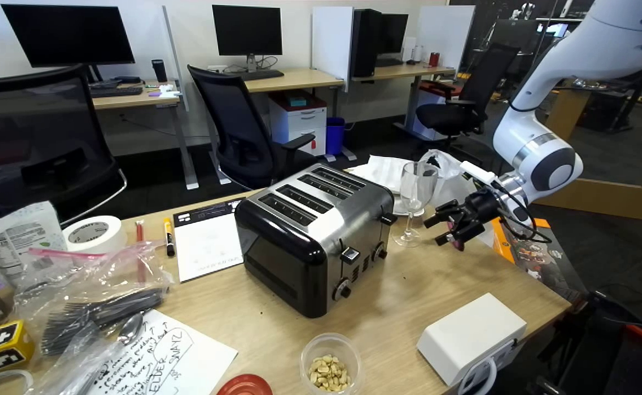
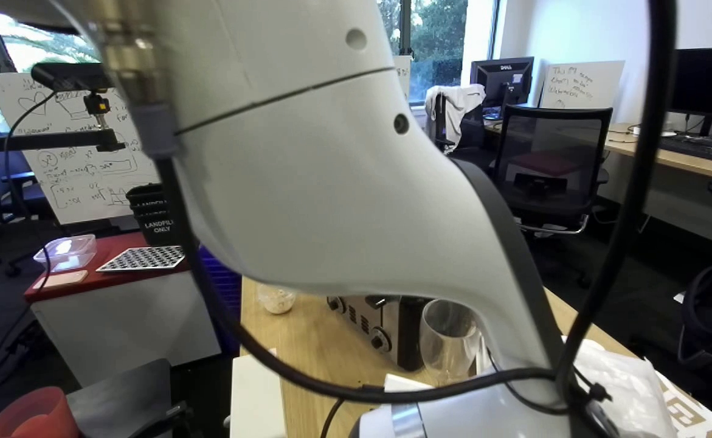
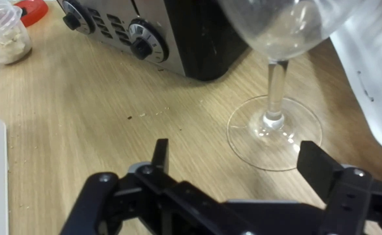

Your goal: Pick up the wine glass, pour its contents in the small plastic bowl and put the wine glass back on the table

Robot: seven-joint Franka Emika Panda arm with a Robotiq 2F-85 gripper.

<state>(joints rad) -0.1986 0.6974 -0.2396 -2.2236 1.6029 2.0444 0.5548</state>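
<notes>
The clear wine glass (image 1: 416, 189) stands upright on the table (image 1: 386, 307), close to the toaster's corner. It also shows in an exterior view (image 2: 449, 340), partly behind the arm, and in the wrist view (image 3: 276, 88). I cannot make out any contents in it. The small plastic bowl (image 1: 330, 365) holds pale nuts and sits at the table's front. It also shows in the wrist view (image 3: 6, 44) at the upper left. My gripper (image 1: 436, 231) is open and empty, low beside the glass and apart from its stem. In the wrist view its fingers (image 3: 233, 146) are spread, the right fingertip overlapping the glass's base.
A large toaster (image 1: 310, 241) stands between the glass and the left clutter. A white power box (image 1: 471, 340) is at the near right edge. White plastic bags (image 1: 447, 170) lie behind the glass. A red lid (image 1: 245, 385) lies beside the bowl. An orange box (image 1: 537, 255) is behind the gripper.
</notes>
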